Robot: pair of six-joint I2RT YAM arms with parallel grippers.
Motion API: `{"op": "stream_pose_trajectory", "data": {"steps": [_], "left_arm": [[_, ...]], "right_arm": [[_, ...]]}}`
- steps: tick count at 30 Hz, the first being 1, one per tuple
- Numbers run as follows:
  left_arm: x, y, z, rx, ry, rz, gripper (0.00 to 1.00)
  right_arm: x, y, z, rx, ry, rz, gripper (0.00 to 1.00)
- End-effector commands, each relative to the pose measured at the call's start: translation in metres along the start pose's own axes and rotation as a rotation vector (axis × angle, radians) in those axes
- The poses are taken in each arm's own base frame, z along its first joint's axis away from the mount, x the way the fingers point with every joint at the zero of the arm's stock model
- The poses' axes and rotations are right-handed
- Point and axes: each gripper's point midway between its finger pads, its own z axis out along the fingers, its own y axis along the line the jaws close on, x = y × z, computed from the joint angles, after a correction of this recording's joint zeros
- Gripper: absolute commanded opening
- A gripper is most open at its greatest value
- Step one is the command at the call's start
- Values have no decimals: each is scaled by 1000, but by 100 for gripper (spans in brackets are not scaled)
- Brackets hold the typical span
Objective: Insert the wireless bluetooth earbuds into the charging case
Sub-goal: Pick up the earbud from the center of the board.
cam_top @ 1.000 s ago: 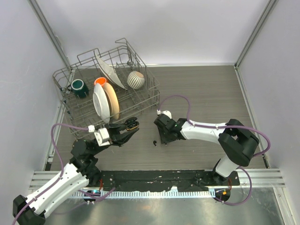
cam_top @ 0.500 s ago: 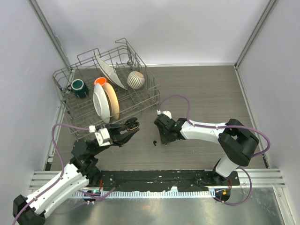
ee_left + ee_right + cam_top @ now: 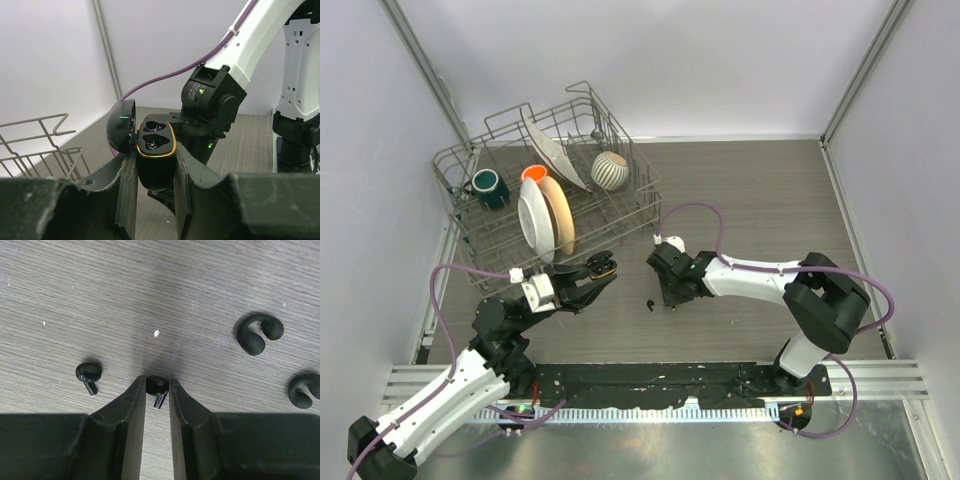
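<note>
My left gripper (image 3: 597, 273) is shut on the charging case (image 3: 604, 265) and holds it above the table, next to the dish rack. In the left wrist view the case (image 3: 156, 152) is glossy black with a gold rim. Its lid is swung open to the left and two sockets show. My right gripper (image 3: 670, 298) is down at the table. In the right wrist view its fingers (image 3: 134, 400) pinch a small black earbud (image 3: 156, 384) with a short stem. A second earbud (image 3: 88, 373) lies on the table to its left.
Two black C-shaped ear hooks (image 3: 257, 335) (image 3: 303, 389) lie right of the right gripper. A small black piece (image 3: 649, 304) lies just left of it in the top view. A wire dish rack (image 3: 470, 225) with plates and mugs stands at the back left.
The right wrist has hardly moved. The left arm and the case have not moved.
</note>
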Motion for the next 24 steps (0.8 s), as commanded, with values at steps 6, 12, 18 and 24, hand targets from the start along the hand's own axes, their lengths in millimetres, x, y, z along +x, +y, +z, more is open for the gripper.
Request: {"op": "stream_pose_trajectory", "data": {"steps": [6, 12, 18, 24], "left_arm": [[-12, 5, 2, -24, -39, 26, 0], [-12, 12, 0, -69, -43, 17, 0], [-10, 19, 1, -114, -52, -2, 0], [-10, 19, 3, -107, -54, -20, 0]], "right_arm": [[-42, 11, -32, -53, -190, 36, 1], [-86, 8, -97, -107, -521, 94, 1], [-115, 14, -175, -162, -864, 90, 1], [-129, 31, -247, -241, -1134, 48, 1]]}}
